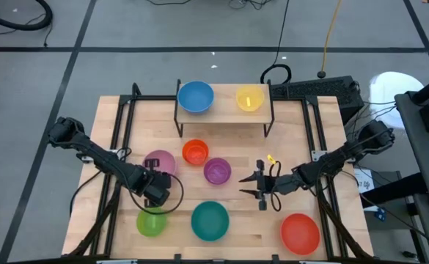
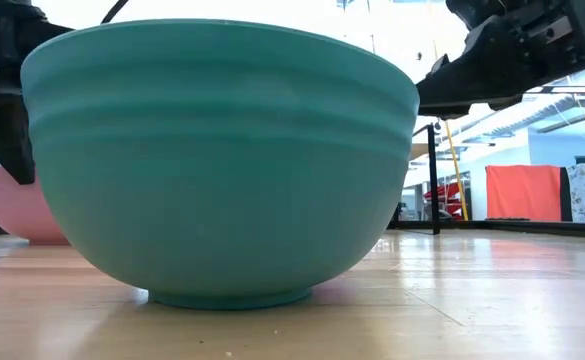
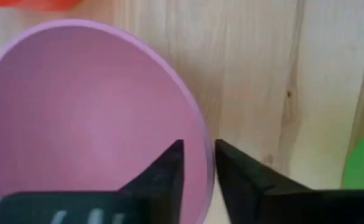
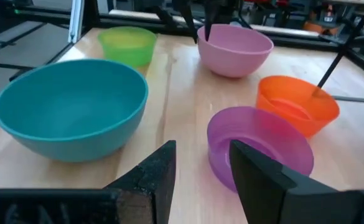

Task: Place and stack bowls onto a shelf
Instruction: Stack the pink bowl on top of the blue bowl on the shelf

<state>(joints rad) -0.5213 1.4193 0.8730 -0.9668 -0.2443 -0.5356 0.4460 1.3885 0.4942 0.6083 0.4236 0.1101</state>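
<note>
The shelf (image 1: pixel 225 111) at the table's far side carries a blue bowl (image 1: pixel 195 97) and a yellow bowl (image 1: pixel 249 98). On the table rest orange (image 1: pixel 195 152), pink (image 1: pixel 160 161), purple (image 1: pixel 217 171), green (image 1: pixel 151 222), teal (image 1: pixel 210 221) and red (image 1: pixel 300 233) bowls. My left gripper (image 1: pixel 155 185) is at the pink bowl's (image 3: pixel 88 112) near rim, closing on it. My right gripper (image 1: pixel 252 185) stands open just right of the purple bowl (image 4: pixel 259 146), pointing at it, nothing between its fingers. My left gripper has the pink bowl's near rim (image 3: pixel 205 146) between its two fingers, one finger (image 3: pixel 169 171) inside the bowl and the other (image 3: pixel 244 177) outside. The fingers come steeply from above. The bowl (image 4: pixel 234 48) sits level with its base on the table.
The green bowl (image 3: pixel 363 168) lies close to my left gripper on its near side. The teal bowl (image 2: pixel 222 160) fills the low view at the table's near edge. The orange bowl (image 4: pixel 297 109) stands just beyond the purple one. Black frame rails (image 1: pixel 123 139) run along both table sides.
</note>
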